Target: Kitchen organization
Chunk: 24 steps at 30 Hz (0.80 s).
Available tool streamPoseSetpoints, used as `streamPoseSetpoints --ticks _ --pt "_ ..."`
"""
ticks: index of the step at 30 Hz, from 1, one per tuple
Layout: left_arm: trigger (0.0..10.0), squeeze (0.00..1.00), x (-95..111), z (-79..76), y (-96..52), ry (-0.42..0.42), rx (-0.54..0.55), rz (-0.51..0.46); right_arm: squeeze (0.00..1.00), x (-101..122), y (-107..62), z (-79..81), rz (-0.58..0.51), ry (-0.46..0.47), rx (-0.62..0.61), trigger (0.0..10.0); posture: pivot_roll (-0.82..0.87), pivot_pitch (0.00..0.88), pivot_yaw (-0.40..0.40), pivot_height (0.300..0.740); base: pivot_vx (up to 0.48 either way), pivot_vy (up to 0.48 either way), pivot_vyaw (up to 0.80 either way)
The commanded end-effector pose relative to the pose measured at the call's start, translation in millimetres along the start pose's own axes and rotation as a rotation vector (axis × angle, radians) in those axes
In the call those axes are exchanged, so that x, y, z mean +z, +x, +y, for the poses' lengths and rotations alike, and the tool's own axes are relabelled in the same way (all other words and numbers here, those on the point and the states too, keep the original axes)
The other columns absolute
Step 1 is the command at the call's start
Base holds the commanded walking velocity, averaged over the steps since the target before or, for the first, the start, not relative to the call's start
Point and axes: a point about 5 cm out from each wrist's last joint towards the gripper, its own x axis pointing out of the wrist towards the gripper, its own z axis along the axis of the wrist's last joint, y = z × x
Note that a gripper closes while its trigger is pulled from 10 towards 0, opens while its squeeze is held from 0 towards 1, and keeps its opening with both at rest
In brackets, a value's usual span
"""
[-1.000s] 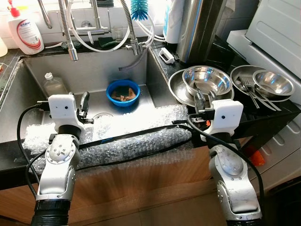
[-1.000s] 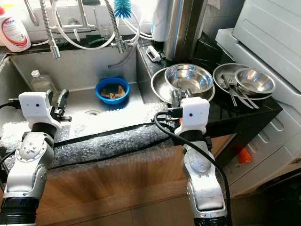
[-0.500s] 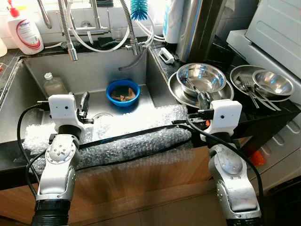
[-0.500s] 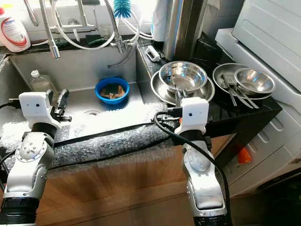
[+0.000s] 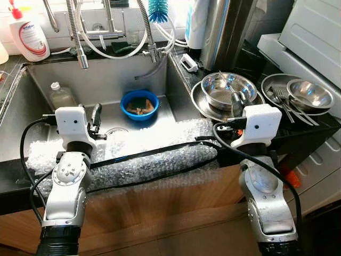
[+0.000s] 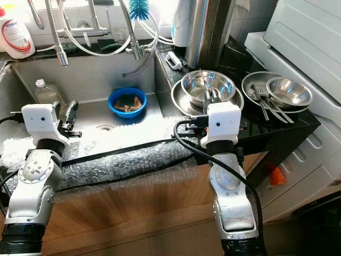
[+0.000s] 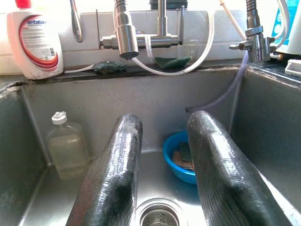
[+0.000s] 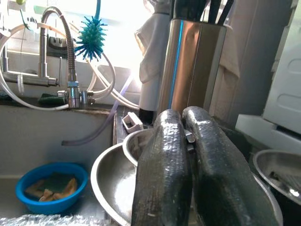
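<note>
A steel bowl sits inside a wider steel dish on the black counter right of the sink. My right gripper is over that bowl's near rim, its fingers pressed together on what looks like a thin metal utensil slanting up from the bowl. My left gripper hovers open over the sink, with nothing between its fingers. A blue bowl with scraps in it rests on the sink floor beyond the left gripper.
A clear bottle stands in the sink's left corner. Another steel bowl with forks sits at the far right. A tall steel cylinder, taps and a soap bottle line the back. Bubble wrap covers the counter's front edge.
My right gripper has risen a little over the steel bowl, and the thin utensil now slants up. The left arm has stayed put.
</note>
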Motion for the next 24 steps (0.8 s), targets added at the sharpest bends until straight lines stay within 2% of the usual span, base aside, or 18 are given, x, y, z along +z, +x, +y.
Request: streamPoseSetpoints --ticks 1,2,3,4,5,6,10,11,14,18,19,23,24 --pt "10.0 0.00 8.7 -0.5 0.7 -0.013 0.008 -0.048 0.00 21.7 6.3 -3.1 -0.100 -0.001 -0.011 10.0 0.06 0.107 -0.039 0.740 0.000 0.000 0.00" --pt "10.0 0.00 9.3 -0.4 0.9 -0.014 0.009 -0.051 0.00 23.9 7.3 -2.2 -0.111 0.014 -0.003 10.0 0.06 0.107 -0.038 0.740 0.000 0.000 0.00" --pt "10.0 0.00 9.6 -0.3 1.2 -0.014 0.010 -0.053 0.00 26.9 8.9 -0.3 -0.118 0.082 0.007 10.0 0.06 0.107 -0.038 0.740 0.000 0.000 0.00" --pt "10.0 0.00 9.6 -0.3 1.2 -0.014 0.010 -0.053 0.00 26.9 8.9 -0.3 -0.118 0.082 0.007 10.0 0.06 0.107 -0.038 0.740 0.000 0.000 0.00" --pt "10.0 0.00 10.3 -0.1 1.2 -0.016 0.012 -0.058 0.00 32.6 11.6 2.2 -0.123 0.194 0.020 10.0 0.06 0.107 -0.038 0.740 0.000 0.000 0.00" --pt "10.0 0.00 10.9 0.0 1.2 -0.018 0.013 -0.061 0.00 37.0 13.2 4.5 -0.134 0.248 0.040 10.0 0.06 0.107 -0.038 0.740 0.000 0.000 0.00" --pt "10.0 0.00 12.5 0.2 1.1 -0.023 0.013 -0.068 0.00 48.1 13.4 10.8 -0.150 0.401 0.112 10.0 0.07 0.107 -0.038 0.740 0.000 0.000 0.00" --pt "10.0 0.00 12.5 0.2 1.1 -0.023 0.013 -0.068 0.00 48.1 13.4 10.8 -0.150 0.401 0.112 10.0 0.07 0.107 -0.038 0.740 0.000 0.000 0.00" --pt "10.0 0.00 13.9 2.3 1.4 -0.023 0.017 -0.073 0.00 47.6 14.1 8.1 -0.117 0.534 0.147 10.0 0.06 0.109 -0.041 0.740 0.000 0.000 0.00" --pt "10.0 0.00 13.6 2.8 1.3 -0.022 0.021 -0.072 0.00 48.6 14.2 7.0 -0.099 0.547 0.279 10.0 0.06 0.109 -0.040 0.740 0.000 0.000 0.00" --pt "10.0 0.00 13.4 3.1 1.2 -0.022 0.022 -0.072 0.00 48.8 10.9 9.2 -0.086 0.535 0.360 10.0 0.05 0.106 -0.038 0.740 0.000 0.000 0.00" --pt "10.0 0.00 13.6 4.1 1.5 -0.023 0.022 -0.072 0.00 46.4 3.9 8.9 -0.067 0.529 0.456 10.0 0.05 0.102 -0.037 0.740 0.000 0.000 0.00" --pt "10.0 0.00 14.1 5.4 2.1 -0.028 0.022 -0.072 0.00 45.6 0.2 5.3 -0.060 0.557 0.493 10.0 0.05 0.100 -0.038 0.740 0.000 0.000 0.00"
